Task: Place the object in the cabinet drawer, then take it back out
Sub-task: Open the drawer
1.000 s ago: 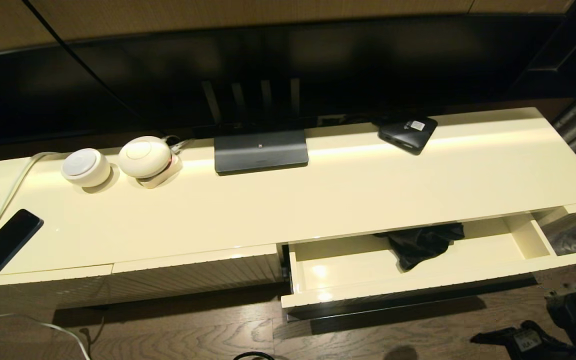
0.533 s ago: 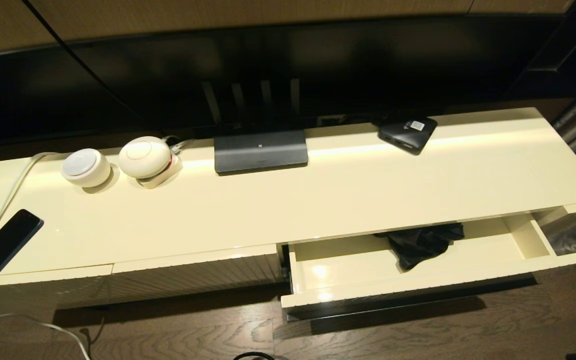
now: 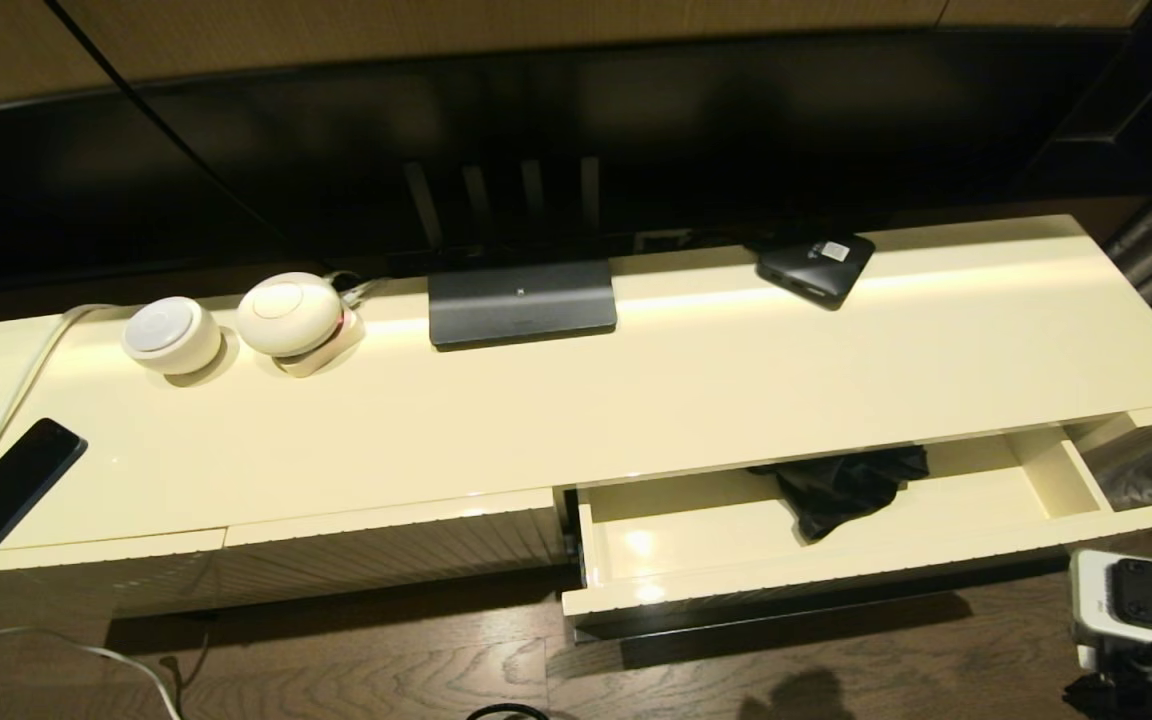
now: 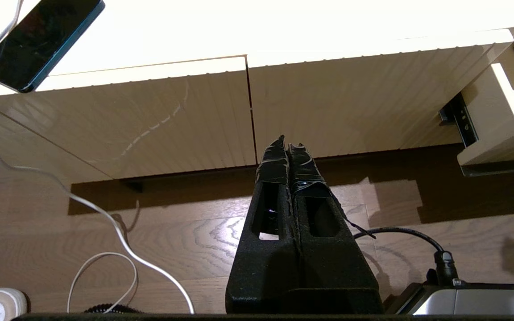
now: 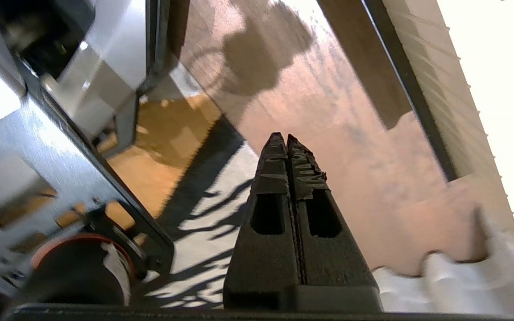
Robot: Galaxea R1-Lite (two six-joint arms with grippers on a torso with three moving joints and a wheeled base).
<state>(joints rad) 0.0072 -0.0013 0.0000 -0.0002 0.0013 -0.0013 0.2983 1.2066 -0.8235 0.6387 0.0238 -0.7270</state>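
the umbrella (image 3: 848, 487) sits in the open drawer (image 3: 816, 575), centre-right of the head view, tucked toward the back wall with its upper part hidden under the lip of the table (image 3: 576, 400). so the putting-in looks done, and the taking-out is still to come.

how will it handle? my read is light and soft on the outside: loose, glossy black folds that will slide and bunch under a pinch, so a grab on cloth alone could slip or drag the fabric without lifting the body. the firm core under the folds, or the handle, would be the better place to take hold, but no handle shows here; what shows is a thin black strap loop and a crumpled dark lump with a point of fabric hanging toward the front of the drawer.

the right hand (image 5: 287, 139) is clenched on nothing, both fingers pressed flat together, low over the wooden floor (image 5: 328, 133) beside the drawer's ribbed front; in the head view only the arm's pale housing shows at the lower right corner. the left hand (image 4: 289, 141) is likewise clamped tight and empty, parked low before the closed ribbed panels (image 4: 248, 111), with a phone (image 4: 43, 40) at the upper left of its view.
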